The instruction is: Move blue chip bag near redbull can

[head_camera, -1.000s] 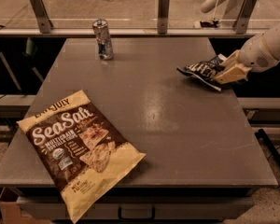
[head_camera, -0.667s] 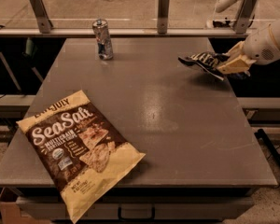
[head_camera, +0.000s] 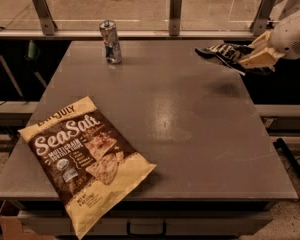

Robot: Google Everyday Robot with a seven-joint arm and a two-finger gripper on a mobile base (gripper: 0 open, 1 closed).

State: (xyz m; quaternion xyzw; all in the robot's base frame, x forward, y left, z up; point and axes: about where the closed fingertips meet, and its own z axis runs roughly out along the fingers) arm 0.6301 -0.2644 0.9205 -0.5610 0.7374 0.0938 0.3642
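Observation:
The blue chip bag (head_camera: 224,54) is a small dark crinkled bag with white lettering, held in the air above the table's right side. My gripper (head_camera: 251,57) is shut on its right end, with the arm reaching in from the upper right. The bag casts a shadow on the table below it. The redbull can (head_camera: 110,42) is a slim silver-and-blue can standing upright at the table's far left. It is well to the left of the bag and the gripper.
A large tan-and-brown "Sea Salt" bag (head_camera: 85,157) lies flat at the grey table's (head_camera: 175,119) front left, overhanging the front edge. A glass rail with metal posts (head_camera: 175,11) runs along the far edge behind the can.
The gripper has lifted the blue chip bag off the table surface and raised it higher. The can and the large bag have not moved.

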